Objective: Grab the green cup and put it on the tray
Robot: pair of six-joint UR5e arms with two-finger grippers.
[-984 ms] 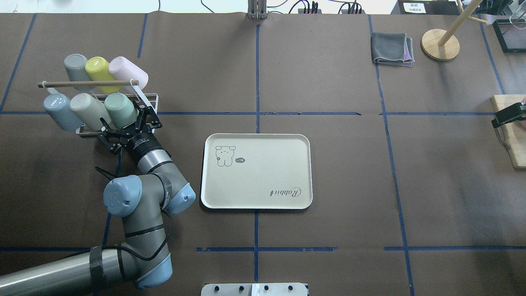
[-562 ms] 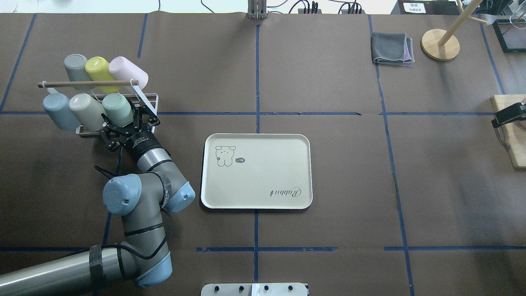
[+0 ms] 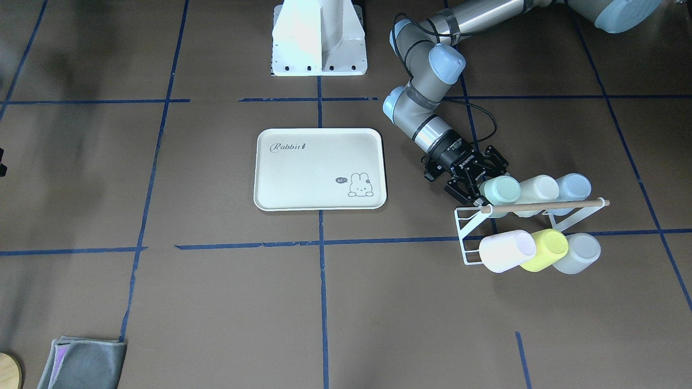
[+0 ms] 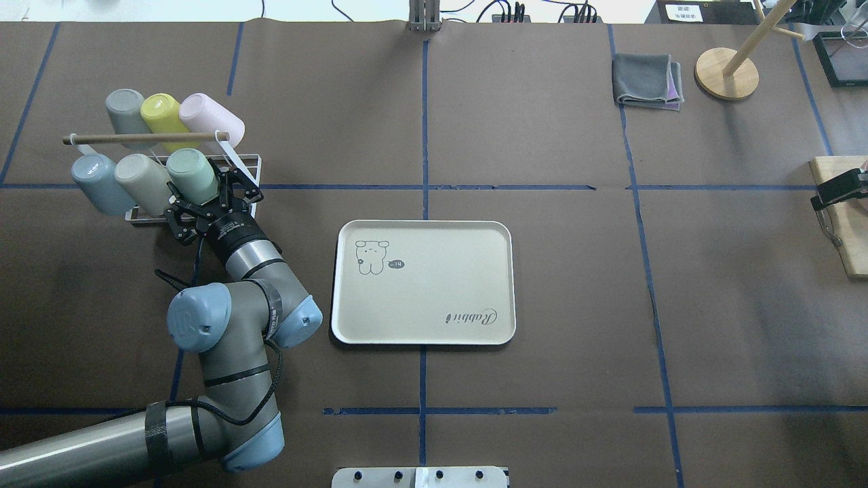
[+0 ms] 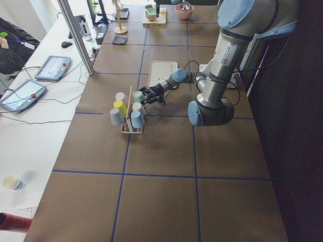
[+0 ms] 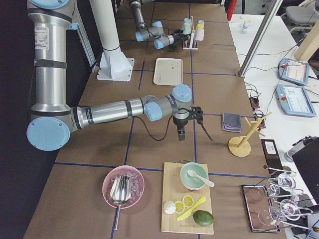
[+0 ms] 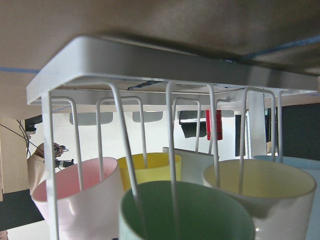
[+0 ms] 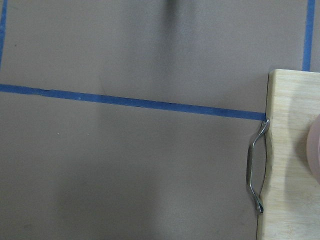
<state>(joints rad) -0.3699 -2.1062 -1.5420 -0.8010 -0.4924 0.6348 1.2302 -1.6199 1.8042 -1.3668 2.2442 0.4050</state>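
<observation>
The green cup (image 4: 192,169) hangs mouth-down on a white wire rack (image 4: 241,163), the rightmost of the near row. It also shows in the front view (image 3: 500,189) and fills the bottom of the left wrist view (image 7: 185,215). My left gripper (image 4: 203,192) is closed on the green cup, with a jaw on either side of the cup's lower part. The cream tray (image 4: 434,285) with the bunny drawing lies flat at the table's middle, to the right of the rack. My right gripper (image 4: 839,188) hangs at the far right edge; I cannot tell whether it is open or shut.
The rack also holds a pale blue cup (image 4: 95,183), a beige cup (image 4: 139,179), a grey cup (image 4: 125,112), a yellow-green cup (image 4: 163,112) and a pink cup (image 4: 210,115). A grey cloth (image 4: 646,81), a wooden stand (image 4: 726,73) and a cutting board (image 4: 844,230) are far right.
My left gripper has closed on the green cup. The right arm has not moved.
</observation>
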